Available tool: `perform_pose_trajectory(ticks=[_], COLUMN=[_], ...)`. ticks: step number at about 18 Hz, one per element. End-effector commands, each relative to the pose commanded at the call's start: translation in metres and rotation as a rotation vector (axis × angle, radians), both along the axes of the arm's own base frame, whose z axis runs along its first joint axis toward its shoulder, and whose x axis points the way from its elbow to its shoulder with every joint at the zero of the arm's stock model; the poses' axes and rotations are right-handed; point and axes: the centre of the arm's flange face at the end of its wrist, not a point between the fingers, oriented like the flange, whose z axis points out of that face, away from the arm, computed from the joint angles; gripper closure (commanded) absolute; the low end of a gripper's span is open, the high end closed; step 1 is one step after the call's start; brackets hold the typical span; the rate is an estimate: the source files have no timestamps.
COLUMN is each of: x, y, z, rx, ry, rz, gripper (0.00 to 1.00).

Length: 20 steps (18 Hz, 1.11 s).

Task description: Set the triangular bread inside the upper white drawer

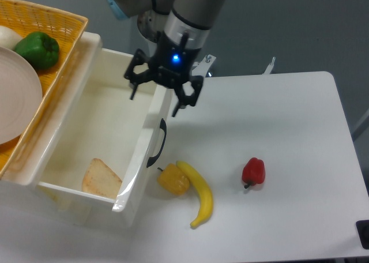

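Observation:
The triangular bread (101, 179) lies flat on the floor of the upper white drawer (60, 191), near its front right corner. The drawer is pulled open and its black curved handle (157, 143) faces the table. My gripper (157, 98) hangs above the drawer's right front edge, well up and away from the bread. Its fingers (183, 101) are spread apart and hold nothing.
A yellow woven basket (55, 21) at the upper left holds a green pepper (38, 49) and a white plate (17, 93). On the white table lie a yellow pepper (173, 180), a banana (199, 194) and a red pepper (253, 171).

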Motion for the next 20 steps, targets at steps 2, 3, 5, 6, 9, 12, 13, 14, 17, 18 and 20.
perform_pose_trajectory(ticks=[2, 3, 5, 6, 9, 12, 13, 14, 17, 18, 20], x=[-0.003, -0.004, -0.009, -0.012, -0.022, -0.033, -0.035, -0.04, -0.057, -0.062, -0.064], y=[-0.001, -0.003, -0.004, -0.004, -0.005, -0.003, -0.002, -0.003, -0.001, -0.002, 0.001], z=[-0.005, -0.007, -0.014, -0.017, -0.031, -0.046, -0.049, -0.057, -0.072, -0.077, -0.083], rx=[-0.029, -0.049, -0.088, -0.105, -0.189, -0.244, -0.254, -0.277, -0.337, -0.379, -0.414], ry=[0.022, 0.033, 0.049, 0.066, 0.131, 0.17, 0.183, 0.197, 0.256, 0.279, 0.302], rz=[0.005, 0.007, 0.011, 0.008, -0.017, -0.048, -0.073, -0.109, -0.187, -0.189, -0.215], gripper=[0.0, 0.0, 0.0, 0.0, 0.0, 0.0, 0.0, 0.0, 0.0, 0.0, 0.0])
